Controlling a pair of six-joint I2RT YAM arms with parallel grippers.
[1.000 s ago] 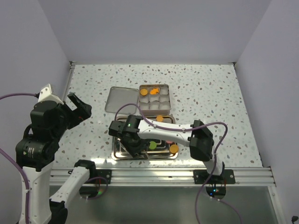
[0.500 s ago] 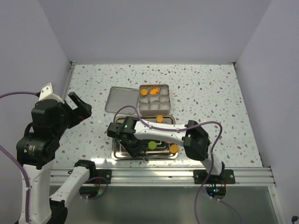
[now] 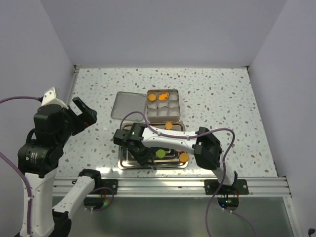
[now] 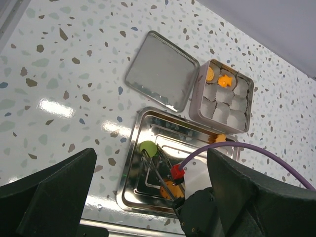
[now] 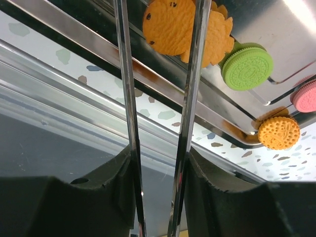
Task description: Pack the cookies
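A steel tray (image 3: 123, 158) holds loose cookies: a green one (image 3: 160, 153), an orange one (image 3: 183, 157) and an orange flower one (image 3: 169, 125) at its far rim. In the right wrist view my right gripper (image 5: 159, 15), with long metal fingers (image 5: 127, 98), has closed on a round orange cookie (image 5: 170, 24); a flower cookie (image 5: 219, 42), a green one (image 5: 247, 65), a pink one (image 5: 306, 96) and another orange one (image 5: 279, 132) lie beyond. The tin (image 3: 178, 102) of white paper cups holds two orange cookies (image 3: 152, 97). My left gripper (image 3: 84, 113) is open, raised at the left.
The tin's lid (image 3: 127, 105) lies flat left of the tin, behind the tray. The right arm's white links (image 3: 182, 140) and purple cable (image 4: 232, 145) stretch over the tray. An aluminium rail (image 3: 168, 186) runs along the near table edge. Grey walls close in three sides.
The right arm's elbow has shifted a little left and its gripper has settled lower over the tray's near-left part. The left arm has barely moved.
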